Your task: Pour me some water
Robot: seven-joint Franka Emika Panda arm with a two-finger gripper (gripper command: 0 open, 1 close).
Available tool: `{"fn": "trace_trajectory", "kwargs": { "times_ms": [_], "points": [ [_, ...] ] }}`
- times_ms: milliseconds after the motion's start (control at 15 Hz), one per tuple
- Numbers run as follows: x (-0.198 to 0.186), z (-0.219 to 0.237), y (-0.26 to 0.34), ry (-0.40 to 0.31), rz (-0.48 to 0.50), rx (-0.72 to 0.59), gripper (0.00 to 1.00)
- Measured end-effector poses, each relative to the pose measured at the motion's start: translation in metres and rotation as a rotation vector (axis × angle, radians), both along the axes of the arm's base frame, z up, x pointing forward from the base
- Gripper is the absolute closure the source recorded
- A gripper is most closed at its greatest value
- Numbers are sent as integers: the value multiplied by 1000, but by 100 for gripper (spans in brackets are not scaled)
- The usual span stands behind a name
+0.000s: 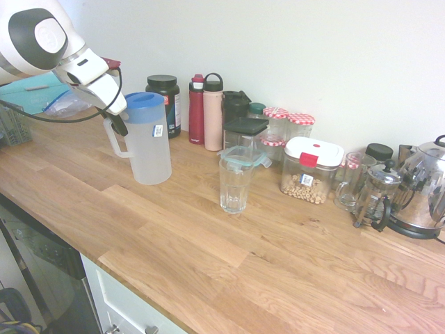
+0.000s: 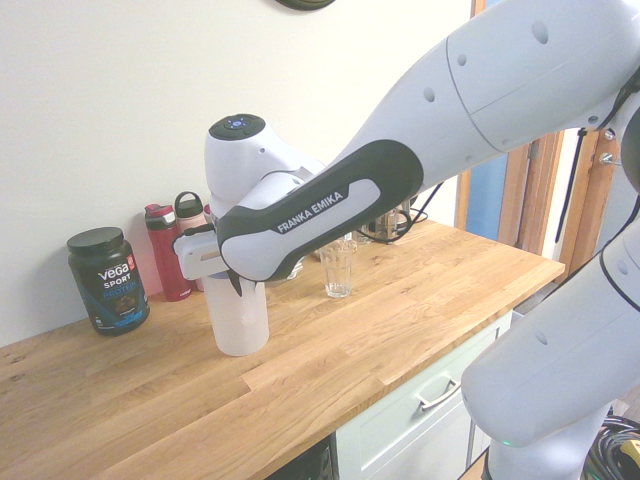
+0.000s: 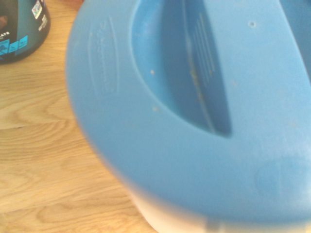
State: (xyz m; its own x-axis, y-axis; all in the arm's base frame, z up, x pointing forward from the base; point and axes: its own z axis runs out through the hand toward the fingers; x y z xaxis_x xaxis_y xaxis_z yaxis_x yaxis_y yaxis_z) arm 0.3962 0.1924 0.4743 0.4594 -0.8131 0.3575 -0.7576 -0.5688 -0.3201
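Observation:
A frosted white pitcher [image 1: 151,147] with a blue lid [image 1: 144,104] stands upright on the wooden counter [image 1: 208,243], left of centre. My gripper [image 1: 118,125] is shut on the top of its handle [image 1: 113,145], on the side away from the glass. The blue lid [image 3: 194,111] fills the wrist view from close above. A clear drinking glass [image 1: 234,184] stands to the pitcher's right, a short gap away, and looks empty. In the second exterior view the pitcher [image 2: 238,318] sits under my arm, with the glass [image 2: 338,268] behind it. No water level shows through the pitcher wall.
Along the wall stand a black tub [image 1: 165,103], red and pink bottles [image 1: 206,111], jars, a white-lidded food container [image 1: 310,170], a French press [image 1: 375,195] and a steel kettle [image 1: 424,191]. The counter's front edge runs close below.

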Motion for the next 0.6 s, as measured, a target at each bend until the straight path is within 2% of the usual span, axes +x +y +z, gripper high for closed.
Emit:
{"fn": "trace_trajectory", "kwargs": {
  "times_ms": [333,467,600],
  "points": [
    [-3,9,-3,8,5,10,0],
    [-15,13,-3,58,8,5,0],
    [-41,20,-4,146,45,20,0]
  ]
}}
